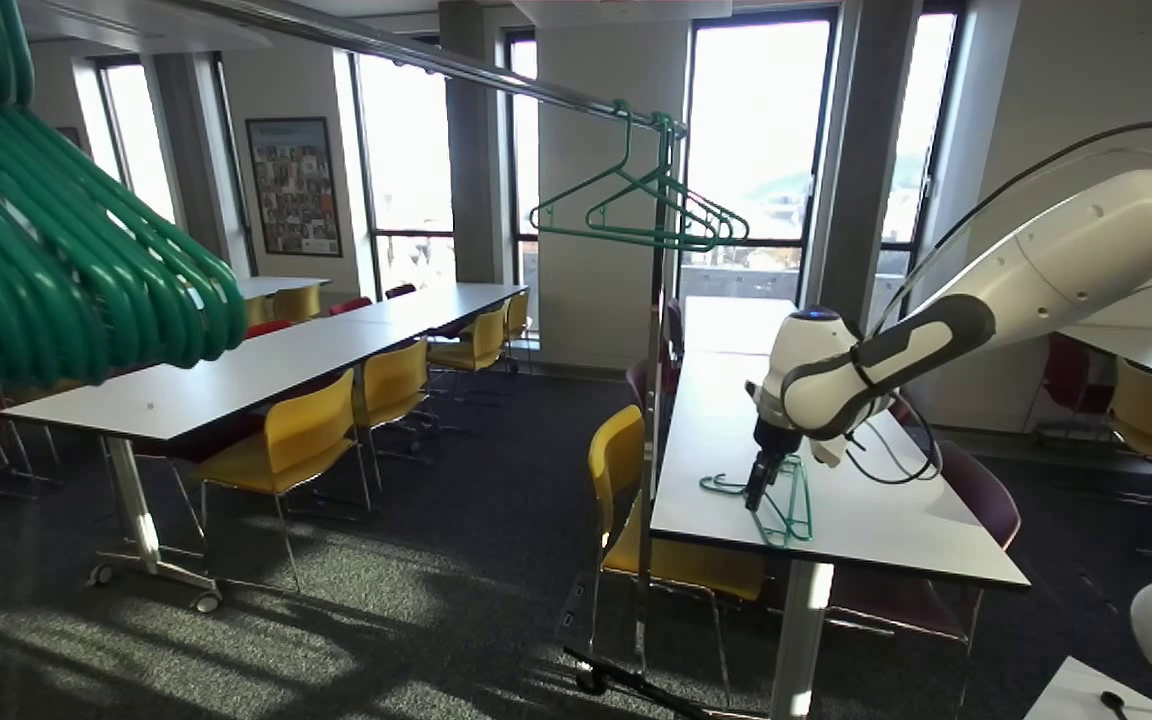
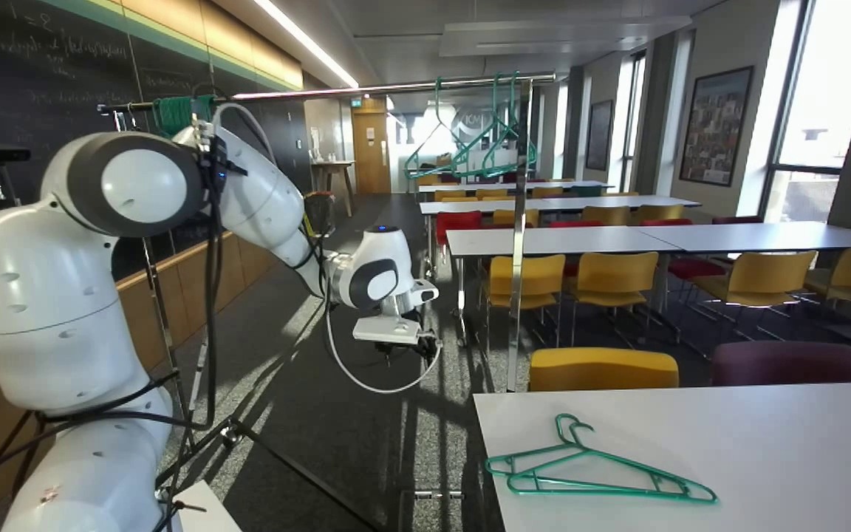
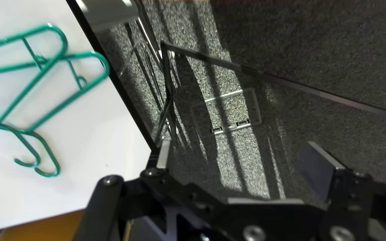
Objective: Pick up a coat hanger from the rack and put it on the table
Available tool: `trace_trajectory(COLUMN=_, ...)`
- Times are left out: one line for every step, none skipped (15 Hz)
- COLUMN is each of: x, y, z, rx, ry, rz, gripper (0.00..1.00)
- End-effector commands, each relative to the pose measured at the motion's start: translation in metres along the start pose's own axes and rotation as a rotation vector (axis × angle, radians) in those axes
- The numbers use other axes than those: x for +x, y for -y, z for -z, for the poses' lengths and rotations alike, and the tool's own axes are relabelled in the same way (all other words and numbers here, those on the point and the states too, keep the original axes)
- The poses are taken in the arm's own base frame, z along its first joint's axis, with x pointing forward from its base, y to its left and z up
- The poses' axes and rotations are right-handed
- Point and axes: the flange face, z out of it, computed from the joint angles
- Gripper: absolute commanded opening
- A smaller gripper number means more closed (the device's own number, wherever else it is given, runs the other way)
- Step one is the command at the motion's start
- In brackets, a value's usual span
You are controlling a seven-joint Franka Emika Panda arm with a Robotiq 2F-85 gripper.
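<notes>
Two thin green coat hangers lie overlapping on the white table (image 2: 787,443), near its edge; a hanger arm (image 2: 640,467) and hook show there, and they also show in the wrist view (image 3: 25,92). Several like hangers (image 1: 626,235) hang at the end of the rack's rail (image 1: 536,85); they also show in the exterior view (image 2: 470,174) with the rail (image 2: 388,89). My gripper (image 3: 243,159) is open, with nothing between its fingers. It points down over the floor just beside the table edge. In an exterior view the gripper (image 1: 756,490) overlaps the lying hangers only by line of sight.
A thick bunch of teal hangers (image 1: 76,260) hangs at the rail's near end. The rack's upright post (image 1: 654,350) stands beside the table, with its dark foot bar (image 3: 263,75) on the floor. A yellow chair (image 1: 616,460) is tucked at the table's side. More tables (image 2: 558,240) stand beyond.
</notes>
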Motion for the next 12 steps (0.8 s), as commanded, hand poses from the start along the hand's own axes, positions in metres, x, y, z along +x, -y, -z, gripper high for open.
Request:
trace_trajectory(x=-0.023, y=-0.009, z=0.047, rx=-0.064, ry=0.170, rz=-0.065, gripper=1.00)
trace_trajectory(x=-0.027, y=-0.010, z=0.051, rx=-0.071, ry=0.237, rz=-0.060, gripper=1.00)
trace_trajectory(x=-0.031, y=-0.010, z=0.056, rx=-0.062, ry=0.303, rz=-0.027, gripper=1.00)
trace_trajectory(x=-0.029, y=-0.007, z=0.071, rx=-0.018, ry=0.312, rz=0.076, gripper=1.00)
trace_trajectory(x=-0.032, y=-0.008, z=0.050, rx=-0.039, ry=0.276, rz=-0.008, gripper=1.00)
trace_trajectory(x=-0.031, y=-0.007, z=0.057, rx=-0.026, ry=0.297, rz=0.024, gripper=1.00)
trace_trajectory(x=-0.029, y=-0.006, z=0.061, rx=-0.021, ry=0.303, rz=0.042, gripper=1.00)
trace_trajectory(x=-0.028, y=-0.006, z=0.063, rx=-0.020, ry=0.302, rz=0.050, gripper=1.00)
trace_trajectory(x=-0.027, y=-0.006, z=0.063, rx=-0.020, ry=0.302, rz=0.052, gripper=1.00)
trace_trajectory(x=-0.027, y=-0.006, z=0.063, rx=-0.020, ry=0.302, rz=0.053, gripper=1.00)
trace_trajectory(x=-0.027, y=-0.006, z=0.063, rx=-0.020, ry=0.302, rz=0.053, gripper=1.00)
trace_trajectory(x=-0.027, y=-0.006, z=0.063, rx=-0.019, ry=0.302, rz=0.053, gripper=1.00)
